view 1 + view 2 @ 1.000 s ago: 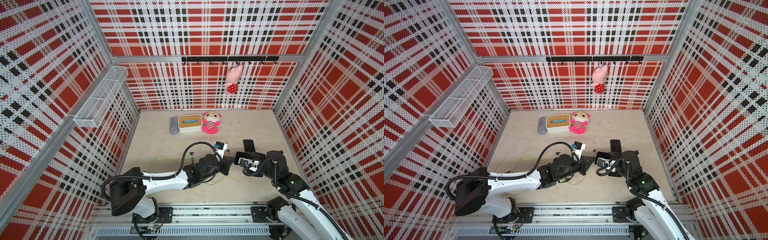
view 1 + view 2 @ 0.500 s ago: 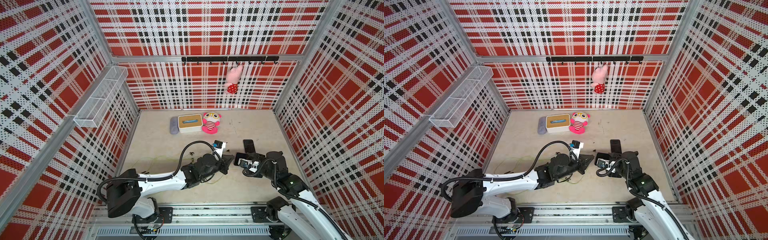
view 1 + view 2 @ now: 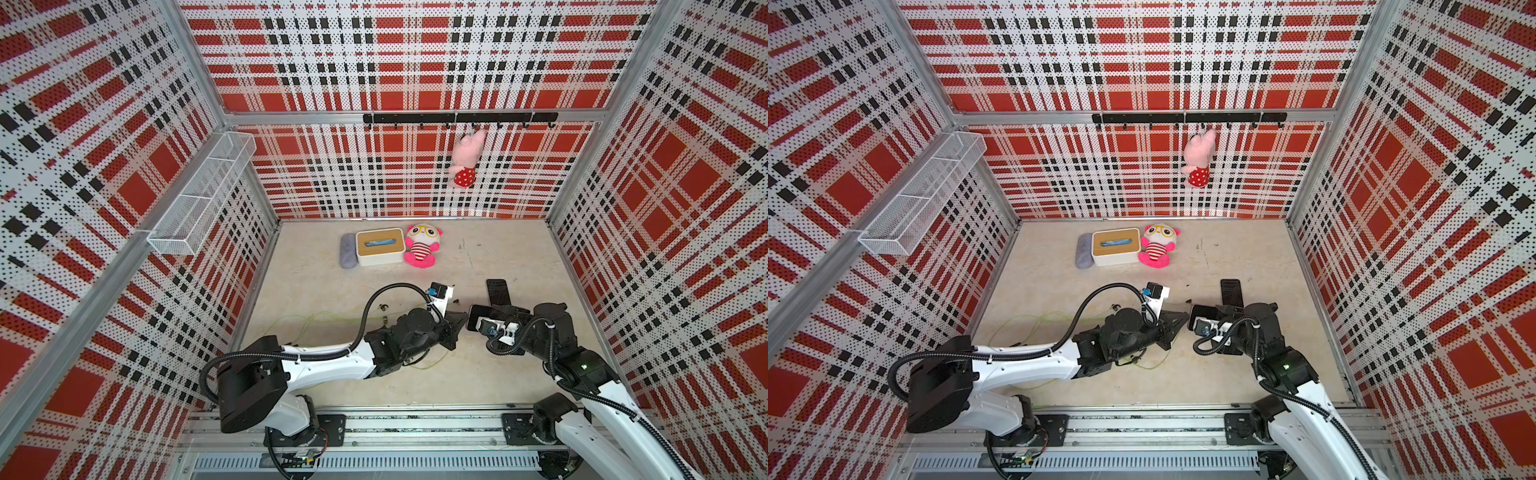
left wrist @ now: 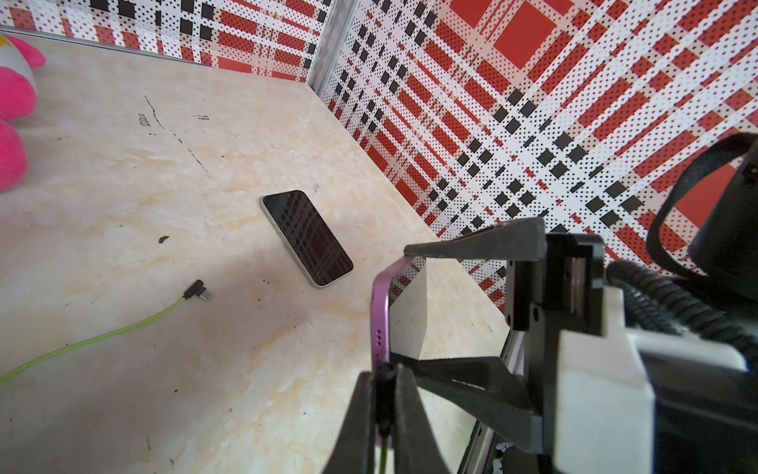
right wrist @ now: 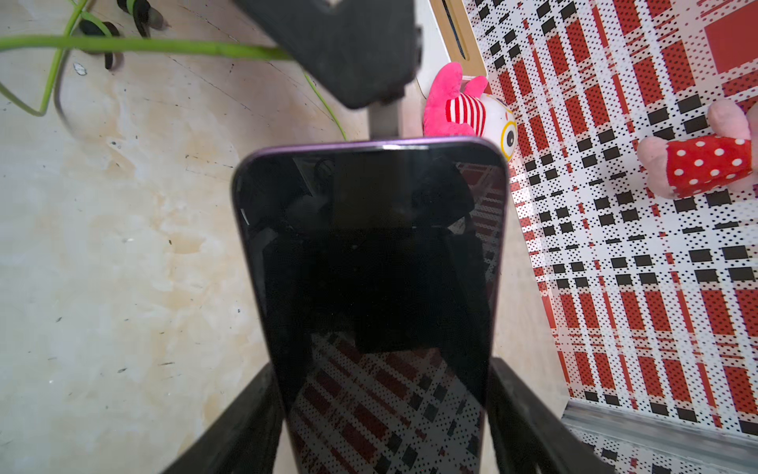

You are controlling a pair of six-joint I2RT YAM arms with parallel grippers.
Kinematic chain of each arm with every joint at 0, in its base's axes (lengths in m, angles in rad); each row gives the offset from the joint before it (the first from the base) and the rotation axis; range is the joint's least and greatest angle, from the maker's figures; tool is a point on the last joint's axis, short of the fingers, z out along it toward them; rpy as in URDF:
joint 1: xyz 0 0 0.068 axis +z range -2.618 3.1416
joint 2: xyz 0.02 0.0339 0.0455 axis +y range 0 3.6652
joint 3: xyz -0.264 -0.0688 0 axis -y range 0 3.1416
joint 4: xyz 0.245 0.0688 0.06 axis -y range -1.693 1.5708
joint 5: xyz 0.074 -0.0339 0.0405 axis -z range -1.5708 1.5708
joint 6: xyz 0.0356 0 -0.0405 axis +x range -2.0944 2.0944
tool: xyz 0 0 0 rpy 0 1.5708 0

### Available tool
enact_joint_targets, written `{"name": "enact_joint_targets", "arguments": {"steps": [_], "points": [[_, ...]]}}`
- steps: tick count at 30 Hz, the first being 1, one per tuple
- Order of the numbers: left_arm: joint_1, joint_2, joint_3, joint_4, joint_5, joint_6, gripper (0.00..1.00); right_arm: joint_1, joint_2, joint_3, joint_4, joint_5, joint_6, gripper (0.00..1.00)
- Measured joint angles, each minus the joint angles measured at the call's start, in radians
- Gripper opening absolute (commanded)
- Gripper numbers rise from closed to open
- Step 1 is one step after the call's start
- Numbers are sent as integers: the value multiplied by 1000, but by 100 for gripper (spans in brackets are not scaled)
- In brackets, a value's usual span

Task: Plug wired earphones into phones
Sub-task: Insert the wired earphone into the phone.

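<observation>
Two phones showed in both top views. You had the held phone (image 3: 476, 318) (image 3: 1199, 314) clamped across its width in the right gripper (image 3: 487, 318) (image 3: 1210, 317), its free end pointing at the tips of the left gripper (image 3: 459, 323) (image 3: 1180, 322), which sat just beside it. The second phone (image 3: 498, 291) (image 3: 1231, 292) lay flat on the table (image 3: 478, 382), near the right jaws on their far side and apart from them. A yellow-green cable (image 3: 316, 322) trailed over the table behind the left jaws.

Through the left wrist camera you saw the left gripper (image 4: 383, 390) pinched narrow on a black plug (image 4: 384, 375), green cable running back out between the jaws. The plug's tip met the purple end edge of the held phone (image 4: 379, 312), straight ahead of the jaws; whether it was seated you could not tell. The right gripper's fingers (image 4: 476, 246) clasped that phone's two sides. Beyond the jaw tips the second phone (image 4: 307, 238) lay screen up, and a spare plug (image 4: 198, 290) on its own cable rested loose near it, not touching.

Through the right wrist camera your right gripper (image 5: 381, 369) stood wide, filled by the held phone (image 5: 369, 266), screen facing the camera. Past the phone's end a left finger (image 5: 348, 49) hovered with the cable (image 5: 143, 44) running from it, and small black items (image 5: 98, 30) lay on the table beyond. A pink plush toy (image 5: 463, 111) lay further out past the jaws, by the wall.
</observation>
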Motion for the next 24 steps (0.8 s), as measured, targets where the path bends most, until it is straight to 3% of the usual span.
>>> {"name": "enact_joint_targets", "arguments": {"steps": [24], "points": [[3,0,-19,-3,10,-3,0,0,1,0,24,-17,5,61]]}}
